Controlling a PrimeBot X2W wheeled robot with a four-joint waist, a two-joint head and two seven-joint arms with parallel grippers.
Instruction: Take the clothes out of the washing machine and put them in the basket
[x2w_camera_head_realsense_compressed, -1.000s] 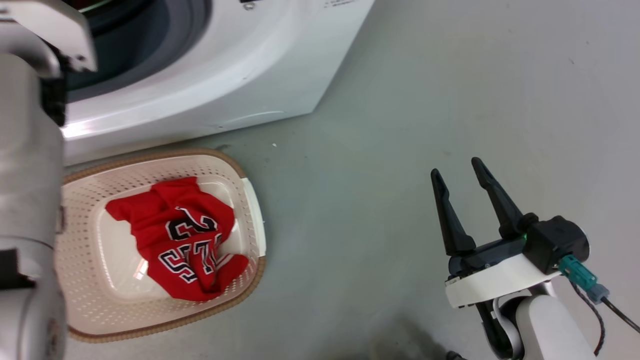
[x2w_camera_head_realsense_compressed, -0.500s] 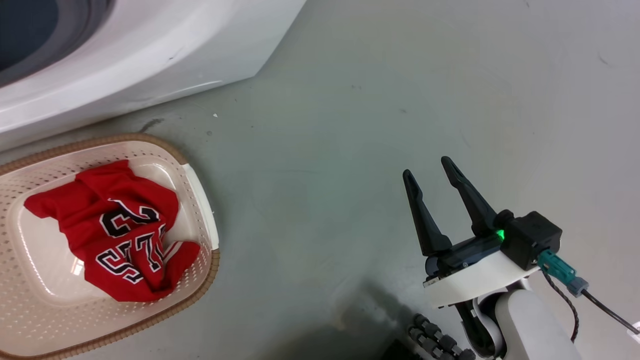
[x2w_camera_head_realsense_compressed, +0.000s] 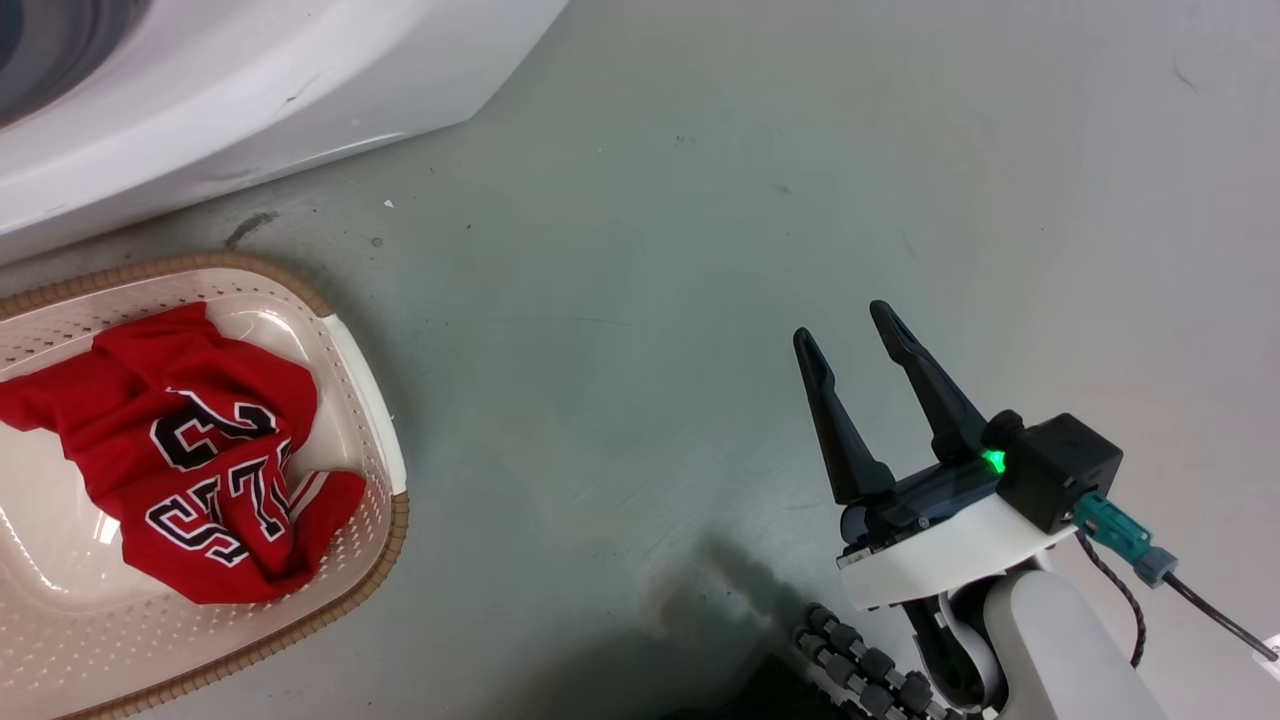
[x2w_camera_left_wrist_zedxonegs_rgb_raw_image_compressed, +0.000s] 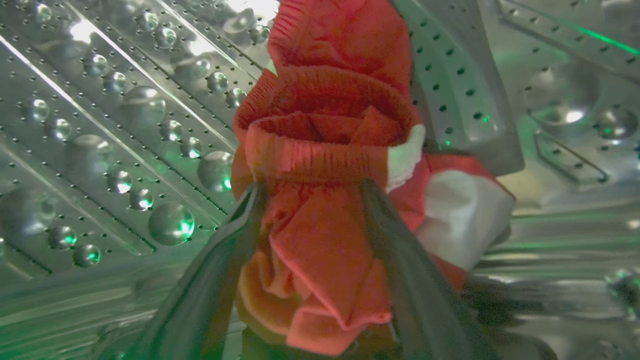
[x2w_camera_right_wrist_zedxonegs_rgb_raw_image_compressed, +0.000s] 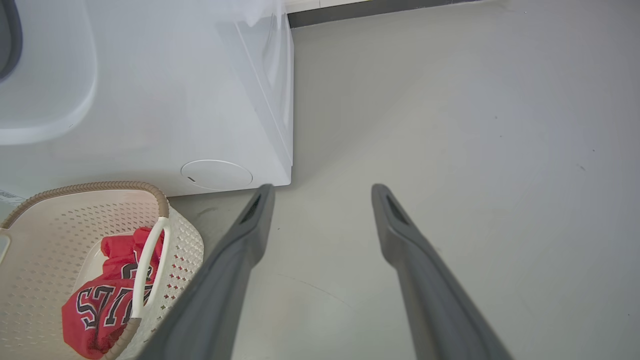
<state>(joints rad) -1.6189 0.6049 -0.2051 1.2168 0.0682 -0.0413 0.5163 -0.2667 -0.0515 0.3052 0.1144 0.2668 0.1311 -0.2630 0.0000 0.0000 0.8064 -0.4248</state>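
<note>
The left gripper (x2w_camera_left_wrist_zedxonegs_rgb_raw_image_compressed: 312, 189) clamps its fingers on the red garment (x2w_camera_left_wrist_zedxonegs_rgb_raw_image_compressed: 325, 260) in the drum (x2w_camera_left_wrist_zedxonegs_rgb_raw_image_compressed: 100, 125) — right gripper (x2w_camera_head_realsense_compressed: 843, 326) idle, fingers apart — next, draw it out to the basket (x2w_camera_head_realsense_compressed: 393, 525).

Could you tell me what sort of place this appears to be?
Likely a laundry area: a white washing machine on bare grey floor, a cream basket holding a red jersey, another red garment in the drum.

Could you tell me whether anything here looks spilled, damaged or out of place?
Nothing serious: only a small dark scuff on the floor beside the washing machine. The jersey lies crumpled inside the basket.
</note>
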